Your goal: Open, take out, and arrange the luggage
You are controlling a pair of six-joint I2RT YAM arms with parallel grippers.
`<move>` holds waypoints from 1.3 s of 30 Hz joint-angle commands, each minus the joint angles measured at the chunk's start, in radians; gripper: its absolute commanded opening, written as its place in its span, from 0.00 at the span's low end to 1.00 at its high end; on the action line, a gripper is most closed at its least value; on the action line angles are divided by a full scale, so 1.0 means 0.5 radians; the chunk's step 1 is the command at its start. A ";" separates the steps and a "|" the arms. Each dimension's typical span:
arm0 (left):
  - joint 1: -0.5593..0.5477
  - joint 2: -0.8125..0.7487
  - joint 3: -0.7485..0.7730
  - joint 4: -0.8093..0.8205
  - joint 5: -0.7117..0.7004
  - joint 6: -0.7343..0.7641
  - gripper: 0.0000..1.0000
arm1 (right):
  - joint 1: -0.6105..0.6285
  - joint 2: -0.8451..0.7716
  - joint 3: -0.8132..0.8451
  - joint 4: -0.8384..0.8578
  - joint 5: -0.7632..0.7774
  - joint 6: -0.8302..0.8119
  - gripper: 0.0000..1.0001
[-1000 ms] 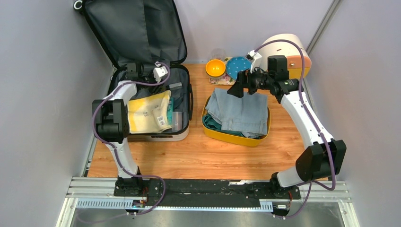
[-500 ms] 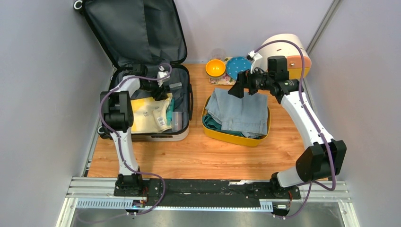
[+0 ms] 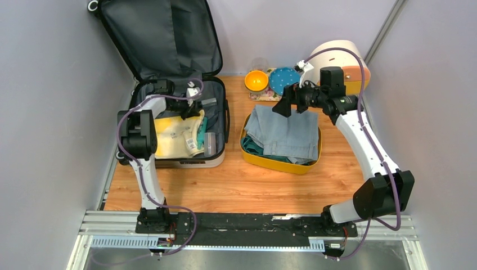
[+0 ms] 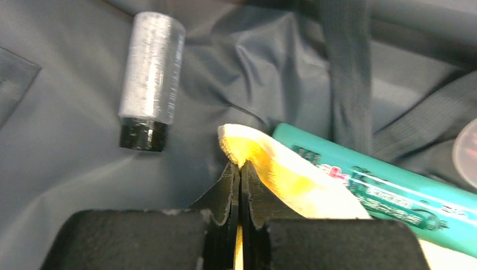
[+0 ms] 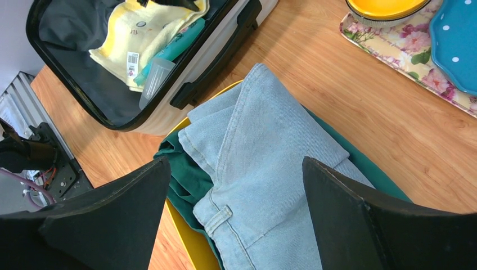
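The luggage [image 3: 181,161] lies open at the left, its lid [image 3: 163,34] leaning on the back wall, dark grey lining showing. Inside lie a yellow cloth [image 3: 174,135], a teal tube [image 4: 388,183], a clear bottle with a black cap [image 4: 149,79] and a clear cup [image 3: 209,143]. My left gripper [image 3: 188,109] is inside the case, shut on the far corner of the yellow cloth [image 4: 264,163]. My right gripper [image 3: 287,104] hangs open and empty above the folded jeans [image 5: 270,169]; the luggage also shows in the right wrist view [image 5: 225,53].
A yellow bin [image 3: 275,163] right of the luggage holds light-blue jeans [image 3: 287,135] over a green garment [image 5: 183,174]. Behind it a floral tray [image 5: 388,45] carries an orange bowl [image 3: 256,80] and a blue dotted plate [image 3: 283,80]. A round cream-and-orange box [image 3: 343,62] stands at the back right.
My left gripper has moved down to the yellow cloth's far corner, now shut on it. The right arm has hardly moved.
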 commanded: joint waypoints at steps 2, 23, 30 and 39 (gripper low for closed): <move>0.000 -0.507 -0.337 0.416 0.091 -0.205 0.00 | 0.016 -0.087 -0.032 0.129 -0.042 0.067 0.90; -0.509 -1.539 -0.461 0.242 -0.010 -0.508 0.00 | 0.722 0.348 0.033 1.502 -0.020 -0.025 0.97; -0.629 -1.598 -0.519 0.343 -0.038 -0.649 0.00 | 0.903 0.471 0.122 1.403 0.022 -0.252 0.88; -0.635 -1.631 -0.522 0.395 -0.038 -0.745 0.00 | 0.909 0.438 0.143 1.099 0.179 -0.445 0.04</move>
